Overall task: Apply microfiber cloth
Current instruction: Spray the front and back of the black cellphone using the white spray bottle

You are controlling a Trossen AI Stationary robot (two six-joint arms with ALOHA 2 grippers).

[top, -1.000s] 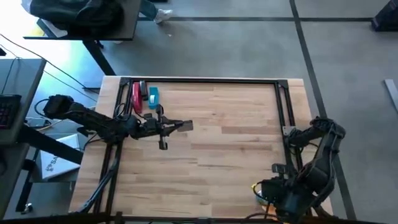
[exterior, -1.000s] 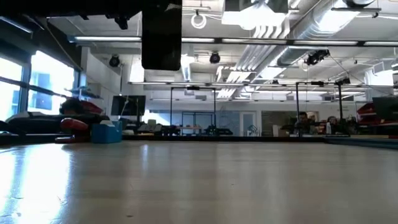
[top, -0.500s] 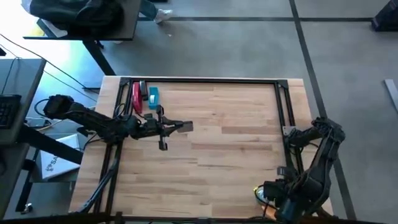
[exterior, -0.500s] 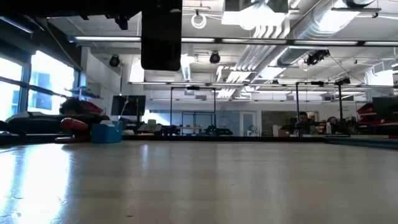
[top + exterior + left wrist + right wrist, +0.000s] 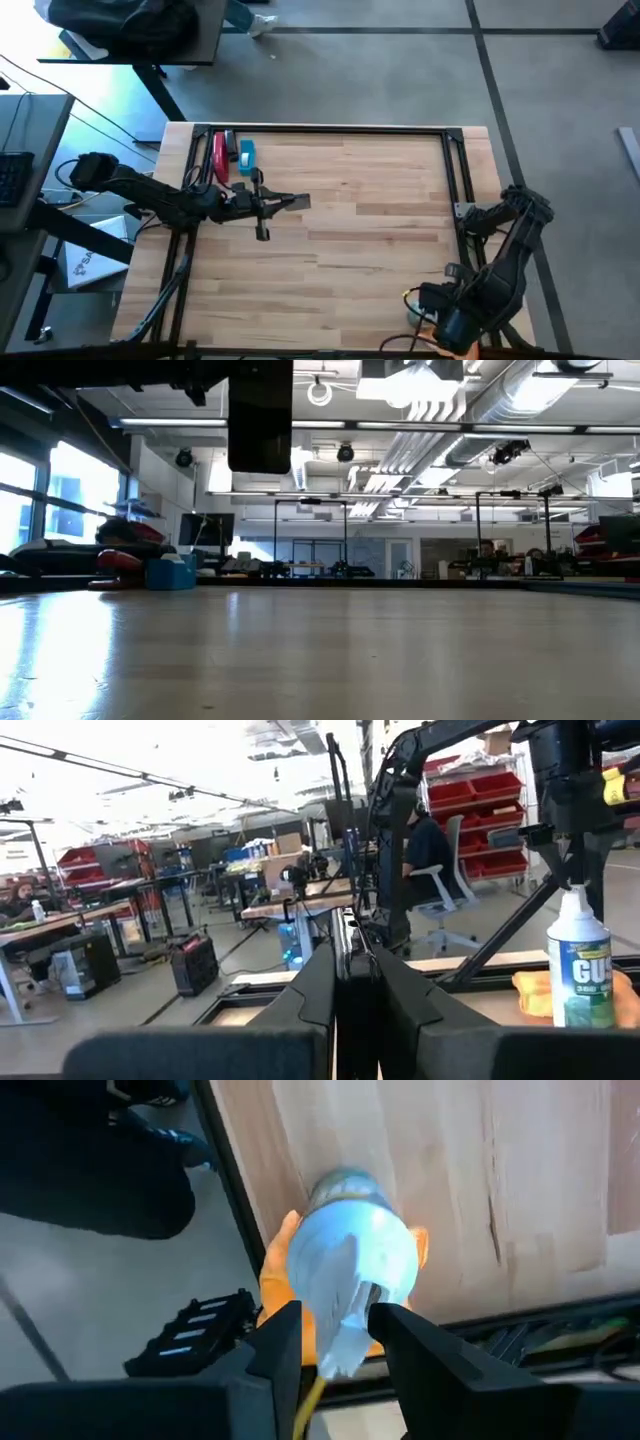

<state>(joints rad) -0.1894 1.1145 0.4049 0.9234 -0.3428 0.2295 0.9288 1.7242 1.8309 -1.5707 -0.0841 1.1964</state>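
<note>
Two arms were over the wooden desk [image 5: 350, 220]. The left gripper [image 5: 296, 203] hung above the desk's left half, near the far-left corner, and its fingers [image 5: 320, 985] were pressed together with nothing between them. In the low view that arm showed only as a dark block at the top.

The right gripper [image 5: 335, 1342] was down at the desk's near-right corner, directly above the white spray bottle [image 5: 352, 1270]. Its fingers [image 5: 278, 1342] were parted, one on each side of the bottle's top, but whether they touched it could not be told. In the high view the right arm covered that corner and only part of the bottle could be made out.

The orange microfiber cloth [image 5: 278, 1275] lay on the desk at the near-right corner, beside the desk's black frame rail, with the bottle standing on or right against it. Only its edges showed around the bottle in the right wrist view. The left wrist view showed the same pair from the side: the bottle [image 5: 580, 960] upright, with the cloth [image 5: 530, 992] bunched low at its base.

At the far-left corner lay a red tool [image 5: 219, 157] and a small blue object [image 5: 246, 153] side by side, well apart from the cloth.
</note>
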